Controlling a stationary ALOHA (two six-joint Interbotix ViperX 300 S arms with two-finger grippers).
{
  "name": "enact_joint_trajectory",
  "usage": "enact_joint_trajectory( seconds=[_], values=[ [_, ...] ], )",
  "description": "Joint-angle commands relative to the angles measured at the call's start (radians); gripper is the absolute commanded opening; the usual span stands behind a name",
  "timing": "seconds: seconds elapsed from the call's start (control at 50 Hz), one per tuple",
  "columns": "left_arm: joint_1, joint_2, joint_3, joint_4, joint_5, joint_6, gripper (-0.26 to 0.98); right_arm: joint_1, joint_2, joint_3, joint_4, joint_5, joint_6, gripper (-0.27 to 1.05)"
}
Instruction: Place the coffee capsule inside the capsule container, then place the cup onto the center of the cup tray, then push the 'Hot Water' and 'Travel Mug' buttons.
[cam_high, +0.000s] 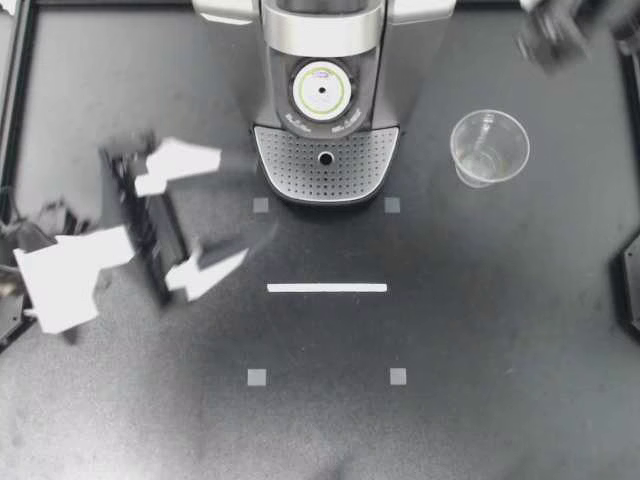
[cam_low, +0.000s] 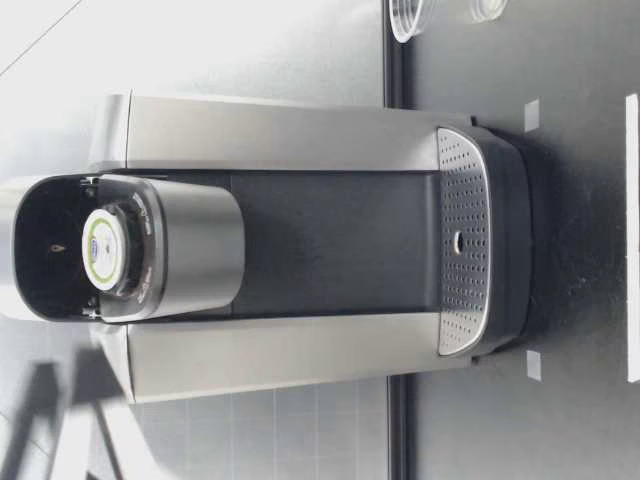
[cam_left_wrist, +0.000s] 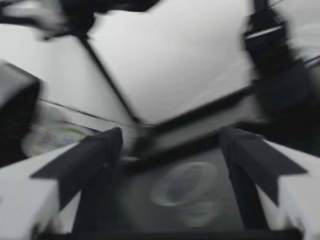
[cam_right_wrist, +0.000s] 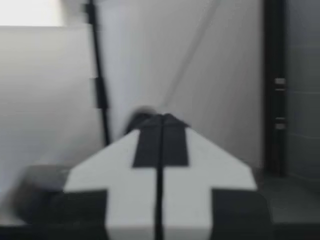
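The coffee capsule (cam_high: 322, 92), white with a green rim, sits in the open capsule container on top of the coffee machine (cam_high: 325, 40); the low view shows the capsule (cam_low: 103, 248) there too. A clear plastic cup (cam_high: 489, 148) stands upright on the table right of the machine, off the perforated cup tray (cam_high: 325, 165). My left gripper (cam_high: 212, 217) hovers open left of the tray, its fingers empty. In the left wrist view the gripper (cam_left_wrist: 170, 137) is blurred, with the cup (cam_left_wrist: 182, 187) faint ahead. My right gripper (cam_high: 552, 40) is at the far right corner, shut (cam_right_wrist: 161, 120) and empty.
A white tape line (cam_high: 327, 288) and small grey square marks (cam_high: 257, 377) lie on the dark table in front of the machine. A black frame rail (cam_high: 20, 90) borders the table's left side. The low view shows my left gripper's blurred fingers at the lower left.
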Motion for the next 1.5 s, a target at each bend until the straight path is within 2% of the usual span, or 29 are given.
enact_joint_trajectory(
  seconds=[0.0, 0.26, 0.38, 0.58, 0.96, 1.48],
  values=[
    [-0.028, -0.017, 0.002, 0.003, 0.025, -0.115, 0.7, -0.034, 0.052, -0.074, 0.0, -0.011, 0.0, 0.03],
    [-0.043, -0.025, 0.002, 0.032, 0.255, -0.425, 0.49, -0.058, 0.216, -0.213, -0.002, 0.009, 0.002, 0.03],
    [-0.043, -0.026, -0.002, 0.034, 0.334, -0.466, 0.43, -0.058, 0.264, -0.261, -0.003, 0.041, 0.002, 0.03],
    [-0.043, -0.043, 0.002, 0.034, 0.356, -0.459, 0.42, -0.057, 0.282, -0.305, -0.021, 0.133, 0.003, 0.03],
    [-0.043, -0.092, 0.044, 0.034, 0.342, -0.456, 0.42, 0.009, 0.218, -0.305, -0.046, 0.265, 0.002, 0.03],
    [-0.043, -0.104, 0.054, 0.034, 0.351, -0.462, 0.42, 0.176, 0.135, -0.224, -0.029, 0.38, 0.009, 0.03]
  ],
)
